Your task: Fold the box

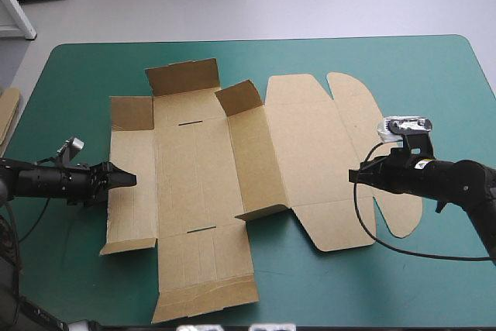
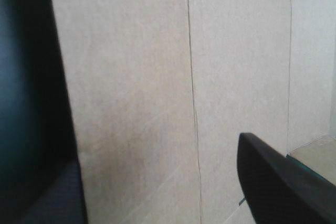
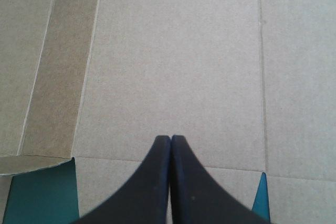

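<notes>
Board of the brown box [image 1: 201, 184] lies spread over the desk's [image 1: 77, 67] middle, some flaps raised; left tool [image 1: 128, 179] at its left edge, right tool [image 1: 353, 175] over its right part. Left wrist view: fingers spread, board between. Right wrist view: fingers pressed together above board.

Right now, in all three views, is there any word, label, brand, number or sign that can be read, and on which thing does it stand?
None: no text can be read in any view.
The box is plain brown board, with only creases and cuts, and no print, label or number.
The teal-green cover bears no marking.
Neither the left gripper nor the right gripper shows any lettering.
</notes>
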Robot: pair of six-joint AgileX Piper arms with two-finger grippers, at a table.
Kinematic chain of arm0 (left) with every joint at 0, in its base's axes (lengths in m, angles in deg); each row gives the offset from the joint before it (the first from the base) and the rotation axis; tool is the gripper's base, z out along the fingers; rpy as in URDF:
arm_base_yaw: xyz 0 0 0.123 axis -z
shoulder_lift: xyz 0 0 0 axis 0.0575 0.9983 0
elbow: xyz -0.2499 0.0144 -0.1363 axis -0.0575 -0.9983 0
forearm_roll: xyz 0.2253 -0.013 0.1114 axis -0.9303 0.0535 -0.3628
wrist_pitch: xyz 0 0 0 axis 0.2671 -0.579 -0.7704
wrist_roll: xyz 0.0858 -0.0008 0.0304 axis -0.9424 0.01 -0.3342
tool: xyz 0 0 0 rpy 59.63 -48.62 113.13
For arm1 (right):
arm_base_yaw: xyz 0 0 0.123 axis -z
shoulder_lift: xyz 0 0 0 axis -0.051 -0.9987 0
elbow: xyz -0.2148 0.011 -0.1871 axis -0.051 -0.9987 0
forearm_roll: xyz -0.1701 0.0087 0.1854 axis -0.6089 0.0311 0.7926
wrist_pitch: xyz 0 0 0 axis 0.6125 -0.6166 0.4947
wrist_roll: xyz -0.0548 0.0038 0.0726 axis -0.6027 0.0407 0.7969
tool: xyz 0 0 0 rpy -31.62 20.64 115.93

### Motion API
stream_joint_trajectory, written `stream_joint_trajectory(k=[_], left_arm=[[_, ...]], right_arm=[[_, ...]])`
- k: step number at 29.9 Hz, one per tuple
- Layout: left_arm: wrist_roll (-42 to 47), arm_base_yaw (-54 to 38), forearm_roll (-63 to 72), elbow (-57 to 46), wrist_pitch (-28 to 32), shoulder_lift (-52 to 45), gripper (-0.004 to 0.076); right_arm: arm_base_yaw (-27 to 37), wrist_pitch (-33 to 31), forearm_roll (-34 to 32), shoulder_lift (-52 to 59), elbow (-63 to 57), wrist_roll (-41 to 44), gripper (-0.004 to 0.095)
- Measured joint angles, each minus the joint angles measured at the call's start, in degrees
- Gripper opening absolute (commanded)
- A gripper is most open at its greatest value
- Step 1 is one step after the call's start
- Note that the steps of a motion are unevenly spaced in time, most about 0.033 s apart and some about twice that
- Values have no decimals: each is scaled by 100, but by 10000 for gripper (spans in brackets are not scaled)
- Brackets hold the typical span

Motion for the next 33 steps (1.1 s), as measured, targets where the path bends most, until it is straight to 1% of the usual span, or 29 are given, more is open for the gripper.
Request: stream_joint_trajectory(k=[5, 13, 20, 23, 33], left_arm=[[-7, 77, 146, 0, 12, 0, 510], [-152, 498, 239, -4, 23, 0, 505], [-170, 498, 257, -4, 23, 0, 399], [-175, 498, 267, -4, 23, 0, 372], [-175, 555, 274, -4, 23, 0, 364]], right_arm=[[0, 0, 0, 0, 0, 0, -19], [0, 0, 0, -6, 0, 0, -19], [0, 0, 0, -6, 0, -2, -19], [0, 0, 0, -6, 0, -2, -19], [0, 0, 0, -6, 0, -2, -19]])
